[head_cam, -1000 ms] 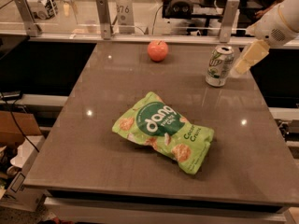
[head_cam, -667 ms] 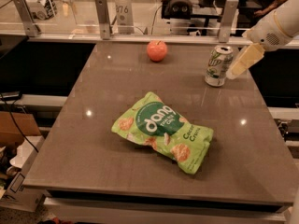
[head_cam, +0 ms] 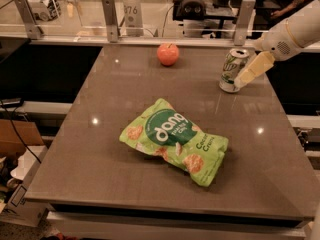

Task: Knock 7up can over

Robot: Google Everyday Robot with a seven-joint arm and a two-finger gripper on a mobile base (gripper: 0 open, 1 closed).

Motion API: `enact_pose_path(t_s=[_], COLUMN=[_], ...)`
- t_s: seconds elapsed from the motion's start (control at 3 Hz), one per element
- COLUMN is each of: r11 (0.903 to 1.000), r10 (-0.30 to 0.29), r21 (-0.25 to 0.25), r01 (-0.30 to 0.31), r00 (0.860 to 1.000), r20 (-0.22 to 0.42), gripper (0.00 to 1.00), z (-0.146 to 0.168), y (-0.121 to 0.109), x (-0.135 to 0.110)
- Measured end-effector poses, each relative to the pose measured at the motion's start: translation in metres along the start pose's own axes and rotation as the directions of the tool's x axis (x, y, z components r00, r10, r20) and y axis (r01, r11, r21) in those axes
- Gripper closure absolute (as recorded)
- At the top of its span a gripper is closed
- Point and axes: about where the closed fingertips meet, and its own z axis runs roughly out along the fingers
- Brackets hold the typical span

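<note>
The 7up can (head_cam: 231,70), silver-white with green lettering, stands near the table's far right edge, upright. My gripper (head_cam: 251,71) comes in from the upper right on a white arm. Its cream-coloured fingers (head_cam: 256,68) are open around the can's right side.
A green Dang snack bag (head_cam: 175,140) lies in the middle of the grey table (head_cam: 100,149). A red apple (head_cam: 168,54) sits at the far edge. A railing with metal posts (head_cam: 110,20) runs behind the table. The table's right edge is close to the can.
My gripper has moved left toward the can and now has an open finger in front of its right side. The can still stands upright.
</note>
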Motion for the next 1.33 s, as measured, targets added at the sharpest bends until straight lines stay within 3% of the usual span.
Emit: enact_pose_path(t_s=[0.33,0.67,1.33], r11=[0.9999,0.9998,0.9994], r10=[-0.008,-0.009,0.004], r21=[-0.008,-0.019,-0.033], r01=[0.008,0.01,-0.002], r00=[0.999,0.998,0.998], r20=[0.048,0.066,0.067], gripper=[0.0,0.16,0.62], z=[0.007,0.014,0.017], y=[0.006,0.011,0.015], x=[-0.006,-0.008,-0.011])
